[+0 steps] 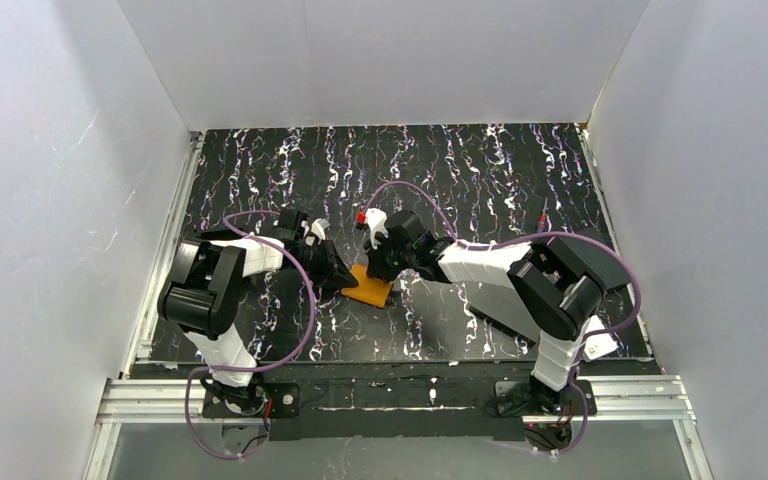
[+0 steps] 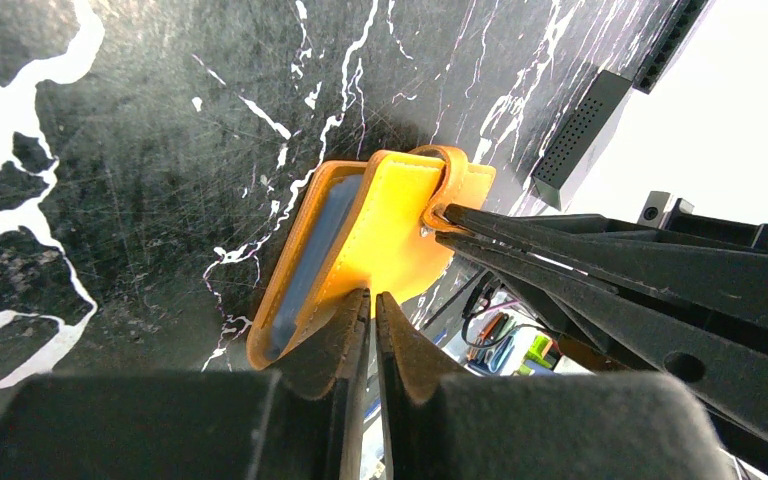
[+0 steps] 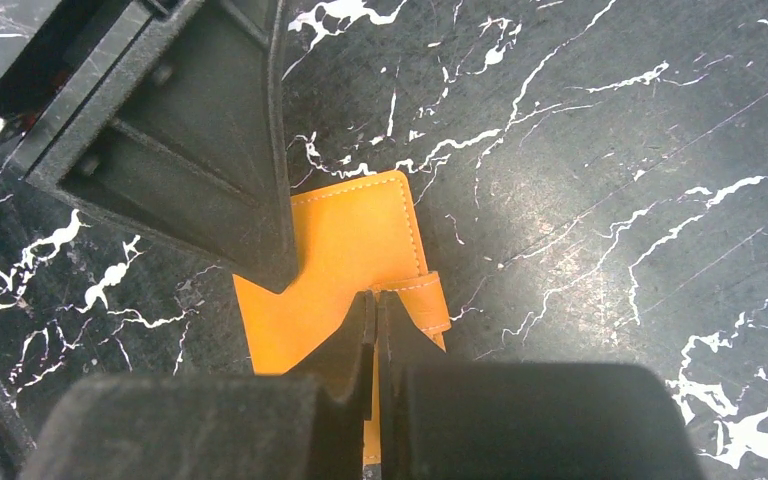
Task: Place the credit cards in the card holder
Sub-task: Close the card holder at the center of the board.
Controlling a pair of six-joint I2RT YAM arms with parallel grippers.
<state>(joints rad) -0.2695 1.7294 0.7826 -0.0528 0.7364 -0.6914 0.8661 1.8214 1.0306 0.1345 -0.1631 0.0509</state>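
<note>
Lab robot booth: white panel walls [image 1: 380,60]; aluminium rail [image 1: 150,398]; marbled mat [image 1: 480,170].

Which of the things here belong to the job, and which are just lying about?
For the job: card holder; left gripper and right gripper, both pinching it. No credit cards show.
Lying about: black perforated block; white scrap beside the right arm's base.

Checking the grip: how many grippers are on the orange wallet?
2. The left gripper pinches one edge of the card holder; the right gripper pinches beside its snap tab.
</note>
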